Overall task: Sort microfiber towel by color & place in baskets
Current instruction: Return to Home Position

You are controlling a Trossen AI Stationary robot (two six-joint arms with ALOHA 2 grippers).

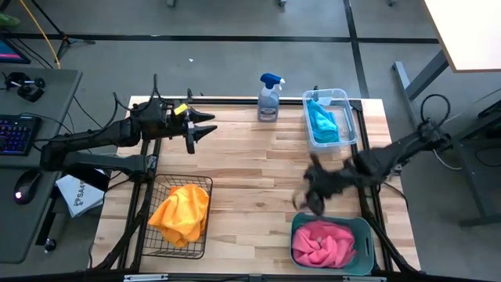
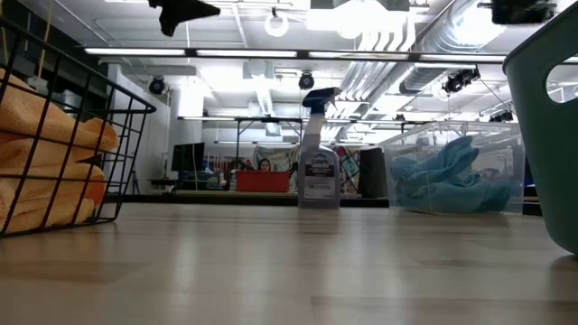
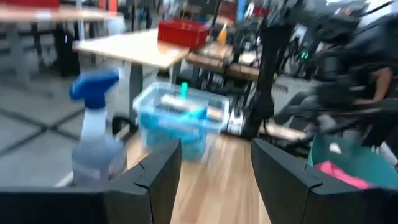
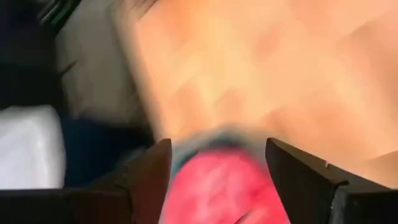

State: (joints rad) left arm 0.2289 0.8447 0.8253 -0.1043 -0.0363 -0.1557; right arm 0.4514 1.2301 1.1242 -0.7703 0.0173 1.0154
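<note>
Right gripper [image 1: 309, 196] fingers apart, lower right, by teal basket [image 1: 366, 227] holding pink towels [image 1: 322, 243]. Left gripper [image 1: 205, 127] apart, empty, upper left. Orange towel [image 1: 182, 211] in wire basket [image 1: 171, 251].

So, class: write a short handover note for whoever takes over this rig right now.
Left gripper: open, empty, raised over the left half of the table.
Right gripper: open, empty, by the teal basket.
Orange towel in the wire basket, blue towel in the clear tub, pink towel in the teal basket.
Sorting looks done; what's left: park both arms.
</note>
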